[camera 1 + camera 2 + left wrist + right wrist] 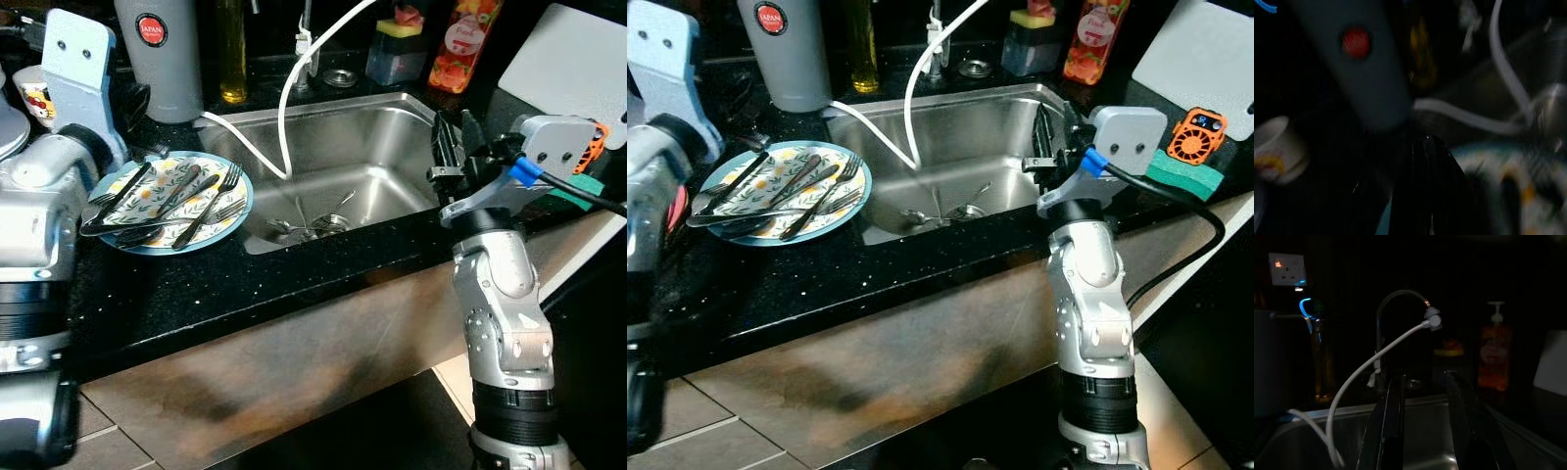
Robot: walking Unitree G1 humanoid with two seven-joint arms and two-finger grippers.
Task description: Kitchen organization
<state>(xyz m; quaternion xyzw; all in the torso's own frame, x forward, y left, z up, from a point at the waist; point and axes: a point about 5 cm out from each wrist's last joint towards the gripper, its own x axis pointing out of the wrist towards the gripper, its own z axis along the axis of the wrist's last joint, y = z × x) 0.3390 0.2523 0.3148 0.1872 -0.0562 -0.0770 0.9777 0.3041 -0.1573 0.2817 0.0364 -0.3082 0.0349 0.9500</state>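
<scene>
**Two pincers up, cutlery split between plate and sink**

Several forks and knives lie on the plate point(167, 201), on the worktop point(294, 284) just beside my left pincer point(1425, 196), whose fingers look pressed together, empty. Right pincer point(449, 147) hovers spread over the sink's point(392, 127) right rim, holding nothing. A few utensils point(313, 225) lie by the drain, below and to its left. White hose point(284, 117) hangs ahead of it. My guess: plate pickup with my left pincer is next. Descend clear of the hose, straddle one handle, close only once low.
</scene>
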